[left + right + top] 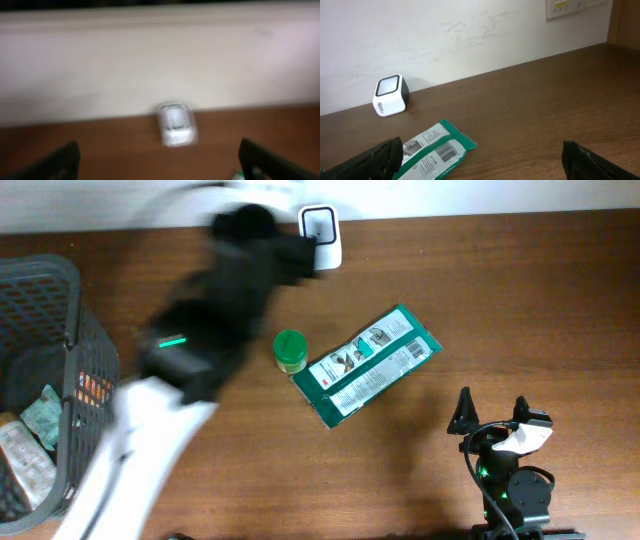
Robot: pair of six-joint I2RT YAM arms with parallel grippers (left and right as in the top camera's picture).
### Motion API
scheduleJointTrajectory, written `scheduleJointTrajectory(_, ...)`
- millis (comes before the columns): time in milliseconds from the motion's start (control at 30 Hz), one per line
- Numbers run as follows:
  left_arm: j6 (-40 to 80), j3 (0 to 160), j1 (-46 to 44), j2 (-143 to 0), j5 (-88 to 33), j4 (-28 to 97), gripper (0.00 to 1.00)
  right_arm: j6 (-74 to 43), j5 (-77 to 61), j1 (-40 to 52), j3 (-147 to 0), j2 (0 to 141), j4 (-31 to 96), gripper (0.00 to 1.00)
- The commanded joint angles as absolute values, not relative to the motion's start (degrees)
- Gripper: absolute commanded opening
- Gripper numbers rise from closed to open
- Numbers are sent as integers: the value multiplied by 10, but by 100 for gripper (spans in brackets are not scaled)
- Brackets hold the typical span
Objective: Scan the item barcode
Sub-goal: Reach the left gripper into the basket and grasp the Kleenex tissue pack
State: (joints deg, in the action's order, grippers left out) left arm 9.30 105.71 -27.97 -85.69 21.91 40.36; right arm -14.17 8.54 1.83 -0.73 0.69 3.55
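Left end effector [159, 152] wide, empty, blurred, facing scanner [176, 124]; right end effector [480, 150] wide, empty; green packet [367, 365] flat on surface [530, 300] beside small green jar [290, 350]; probably light, floppy, slick film; pinch 1 short edge, clear of barcode [445, 152].

Three views, one worktop [500, 300]
Overhead looks straight down; both wrist cameras face the back wall [470, 35], sharing the white scanner [391, 95].
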Motion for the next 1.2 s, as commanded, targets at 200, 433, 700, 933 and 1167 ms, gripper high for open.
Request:
scheduleJointTrajectory(200,282,1050,99,-813,233,589,87,-139,84,19,-3,3,38,98)
scheduleJointTrajectory(433,313,1050,287,-864,177,632,70,-139,84,19,-3,3,38,99)
scheduleJointTrajectory(700,313,1050,363,-981,127,690,67,-139,84,19,-3,3,38,98)
scheduleJointTrajectory(933,312,1023,362,-1091,91,680,66,-139,84,19,-3,3,38,98)
scheduleJointTrajectory(1167,275,911,362,-1108,39,575,66,-139,84,19,-3,3,38,98)
